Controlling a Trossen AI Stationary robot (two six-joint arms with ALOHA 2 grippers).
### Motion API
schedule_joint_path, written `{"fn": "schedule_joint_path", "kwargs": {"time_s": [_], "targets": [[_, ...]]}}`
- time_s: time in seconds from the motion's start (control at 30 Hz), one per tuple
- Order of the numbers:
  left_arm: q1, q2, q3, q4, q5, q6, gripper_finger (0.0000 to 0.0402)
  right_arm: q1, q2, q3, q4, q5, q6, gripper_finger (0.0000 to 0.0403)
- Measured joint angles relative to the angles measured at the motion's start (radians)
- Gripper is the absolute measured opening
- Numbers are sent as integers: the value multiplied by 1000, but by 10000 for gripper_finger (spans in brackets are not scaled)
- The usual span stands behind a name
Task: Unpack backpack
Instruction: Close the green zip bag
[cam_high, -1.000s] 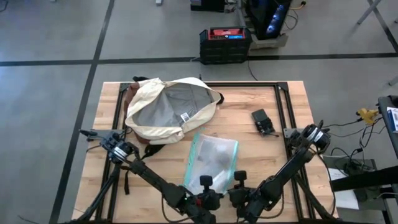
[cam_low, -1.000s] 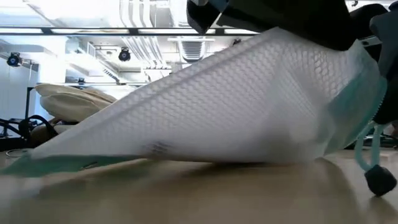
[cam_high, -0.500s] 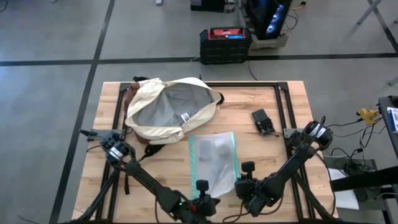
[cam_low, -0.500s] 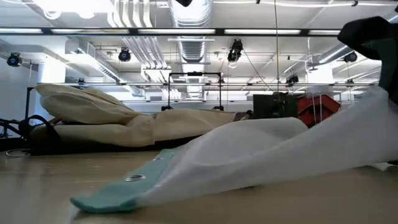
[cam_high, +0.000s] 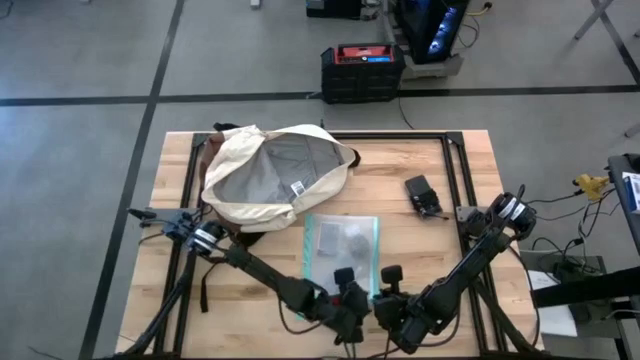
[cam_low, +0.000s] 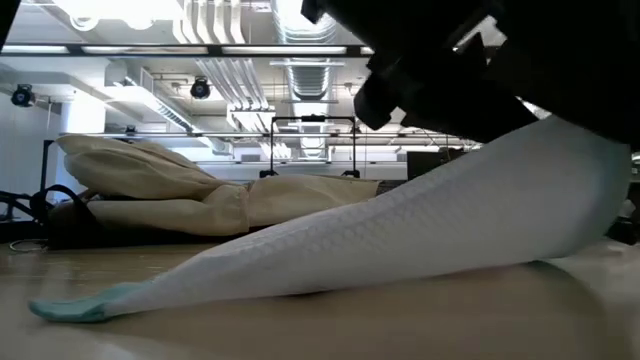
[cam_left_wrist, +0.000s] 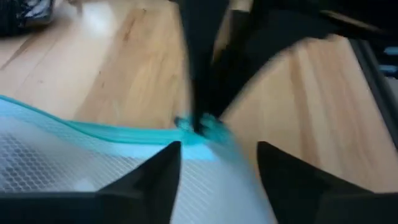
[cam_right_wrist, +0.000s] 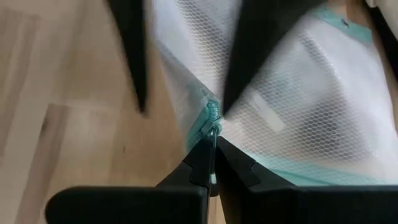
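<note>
Right end effector pinching pouch edge, left end effector spread, backpack gaping.

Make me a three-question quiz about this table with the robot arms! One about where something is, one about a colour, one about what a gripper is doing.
1. Where is the backpack?
A. far left part of the table
B. on the floor
C. under the pouch

2. What colour edges the clear pouch?
A. red
B. teal
C. yellow

3. The right gripper is
A. wide open
B. holding the backpack
C. shut on the pouch's edge

Answers: 1 A, the high view shows it there. 2 B, the trim is teal. 3 C, the right wrist view shows its fingers pinching the edge.
</note>
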Motion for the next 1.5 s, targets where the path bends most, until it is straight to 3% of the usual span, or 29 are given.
{"fn": "schedule_joint_path", "kwargs": {"time_s": [0.13,0.23,0.33,0.43,0.5,1.1,1.5], "targets": [[11,0,0,8,12,-26,253,3,0,0,0,0,0,0],[13,0,0,4,16,-27,233,3,0,0,0,0,1,0],[14,0,0,14,16,-26,158,4,0,0,-1,1,3,0],[10,0,2,44,12,6,46,5,0,0,1,-1,9,0],[5,0,6,43,-8,20,19,5,0,1,3,1,30,0],[-49,-62,8,-115,-96,28,6,51,-2,-19,136,46,106,0],[-92,-117,8,-178,-112,36,4,53,-11,44,122,66,-34,0]]}}
